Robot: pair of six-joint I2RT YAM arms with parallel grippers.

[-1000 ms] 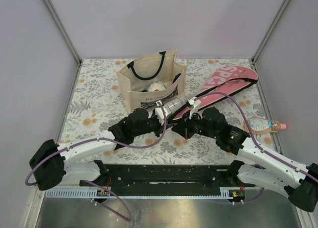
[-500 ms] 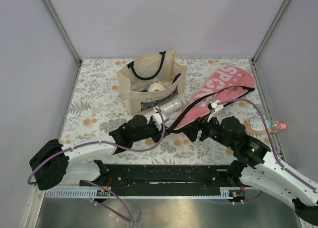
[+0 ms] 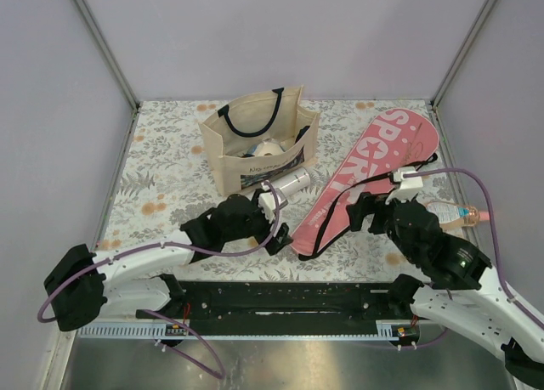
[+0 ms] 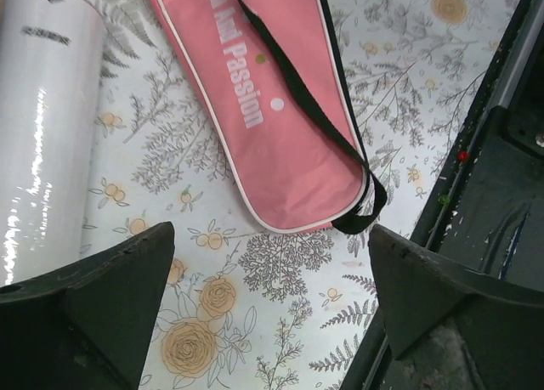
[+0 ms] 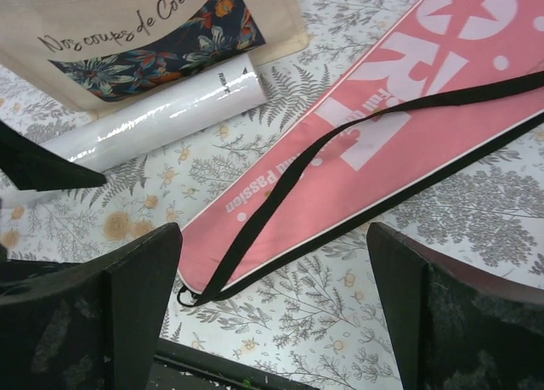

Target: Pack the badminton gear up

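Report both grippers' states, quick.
Left gripper: open, holding nothing.
Right gripper: open, holding nothing.

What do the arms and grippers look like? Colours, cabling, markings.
The two arms match. The left arm and right arm have white link shells with black joint housings. A purple cable runs along each one to the wrist. The left gripper and right gripper have matte black, wedge-shaped fingers. No markings are legible.
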